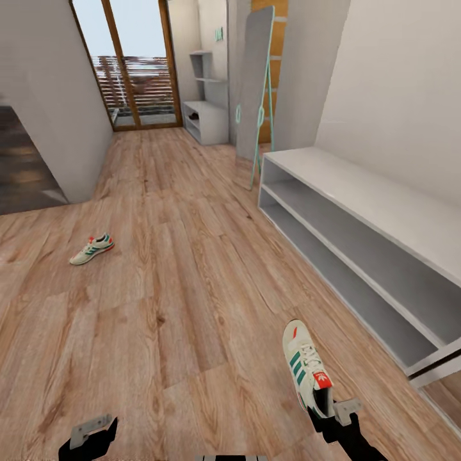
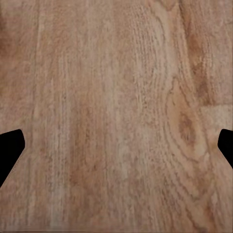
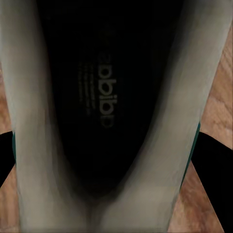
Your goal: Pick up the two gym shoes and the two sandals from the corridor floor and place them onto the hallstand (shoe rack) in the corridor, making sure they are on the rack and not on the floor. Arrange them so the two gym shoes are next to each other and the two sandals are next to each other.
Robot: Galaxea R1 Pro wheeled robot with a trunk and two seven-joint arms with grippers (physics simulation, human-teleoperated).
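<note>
One white gym shoe (image 1: 307, 369) with green stripes and a red heel patch is at the lower right, heel toward me, and my right gripper (image 1: 328, 410) is shut on its heel end. The right wrist view looks into that gym shoe's dark inside (image 3: 104, 97), with wood floor at the sides. The other gym shoe (image 1: 92, 249) lies on the corridor floor (image 1: 192, 288) at mid left. The hallstand (image 1: 384, 205), a long light-grey cabinet with a flat top and open shelves, runs along the right wall. My left gripper (image 1: 89, 435) is open over bare planks (image 2: 116, 97). The sandals are out of view.
A tall mirror (image 1: 256, 89) leans on the wall just beyond the hallstand's far end. A smaller grey cabinet with wall shelves (image 1: 208, 121) stands by the glass door (image 1: 134, 64) at the corridor's end. A wall corner (image 1: 57, 115) juts in at the left.
</note>
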